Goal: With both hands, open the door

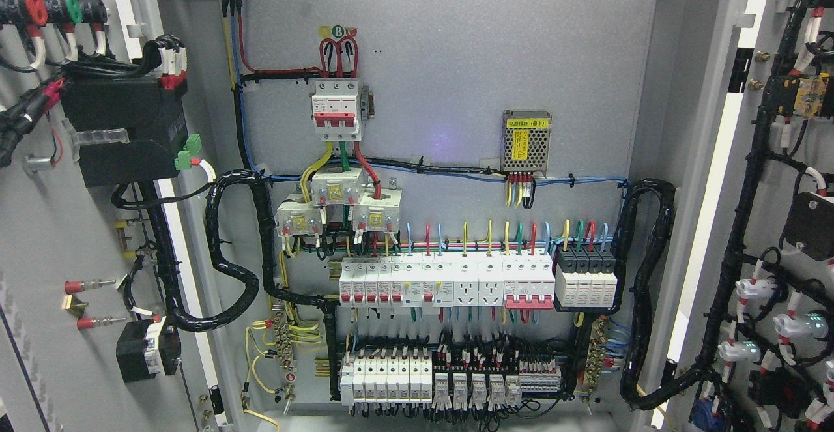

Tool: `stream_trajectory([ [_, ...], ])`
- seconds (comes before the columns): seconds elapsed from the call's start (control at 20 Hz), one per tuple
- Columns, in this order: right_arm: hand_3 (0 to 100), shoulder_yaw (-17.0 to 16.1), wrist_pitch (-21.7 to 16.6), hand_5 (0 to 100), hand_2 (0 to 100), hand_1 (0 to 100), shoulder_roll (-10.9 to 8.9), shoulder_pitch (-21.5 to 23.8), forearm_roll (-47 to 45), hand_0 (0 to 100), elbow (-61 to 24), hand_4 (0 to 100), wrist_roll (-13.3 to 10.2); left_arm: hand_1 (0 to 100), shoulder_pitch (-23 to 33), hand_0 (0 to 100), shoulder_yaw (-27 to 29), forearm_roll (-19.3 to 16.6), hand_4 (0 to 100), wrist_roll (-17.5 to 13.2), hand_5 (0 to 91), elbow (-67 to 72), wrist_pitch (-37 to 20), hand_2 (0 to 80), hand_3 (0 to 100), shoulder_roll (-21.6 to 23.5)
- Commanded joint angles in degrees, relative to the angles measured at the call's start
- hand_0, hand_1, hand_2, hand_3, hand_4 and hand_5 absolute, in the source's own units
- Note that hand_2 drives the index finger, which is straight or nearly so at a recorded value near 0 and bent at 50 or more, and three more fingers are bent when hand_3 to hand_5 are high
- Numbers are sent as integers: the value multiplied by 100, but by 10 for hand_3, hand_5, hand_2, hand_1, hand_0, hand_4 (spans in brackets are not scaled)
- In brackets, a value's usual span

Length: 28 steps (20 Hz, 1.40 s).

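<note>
1. Neither of my hands nor my arms show in the head view, so I cannot tell whether my fingers are apart, together or clamped on anything.
2. Both doors stand swung wide: the left door point(58, 236) fills the picture's left edge and the right door point(775, 223) the right edge, each showing its wired inner face.
3. Between them lies the cabinet's grey back panel point(456, 47), speckled metal, fully exposed.
4. Readable marks: three round stickers point(337, 31) above the top breaker, the yellow one too faint to read, the green showing "B", the orange one partly hidden.
5. The main breaker point(336, 107), white with red toggles, carries a small red logo I cannot read.
6. A perforated metal power module point(526, 140) at right has a yellow label; its top line ends in "(B1)", the rest too small to read.
7. Three current transformers point(339, 201) sit just below the breaker, each with a yellow sticker, illegible.
8. A row of white breakers point(449, 282) runs across the middle, with a second row point(449, 376) near the bottom.
9. Black wire looms point(231, 249) curve from the panel to each door.
</note>
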Motion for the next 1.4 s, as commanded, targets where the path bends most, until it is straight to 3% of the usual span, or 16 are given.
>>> stream_trajectory([
  [0.0, 0, -103, -4, 0, 0, 0, -273, -6, -105, 0, 96, 0, 4, 0, -49, 0, 93, 23, 42, 34, 0, -34, -142, 0, 0, -104],
  [0.2, 0, -103, -4, 0, 0, 0, -404, 12, -325, 0, 122, 0, 13, 0, -49, 0, 137, 190, 42, 52, 0, -17, -142, 0, 0, -122],
  [0.3, 0, -103, -13, 0, 0, 0, -475, 21, -377, 0, 131, 0, 21, 0, -49, 0, 233, 199, 42, 253, 0, -17, -142, 0, 0, -139],
  [1.0, 0, -94, -65, 0, 0, 0, -572, 65, -694, 0, 429, 0, 100, 0, -40, 0, 488, 480, 42, 324, 0, 27, -151, 0, 0, -122],
  [1.35, 0, -244, -83, 0, 0, 0, -572, 74, -738, 0, 500, 0, 100, 0, -40, 0, 707, 612, 42, 316, 0, 45, -142, 0, 0, -78],
])
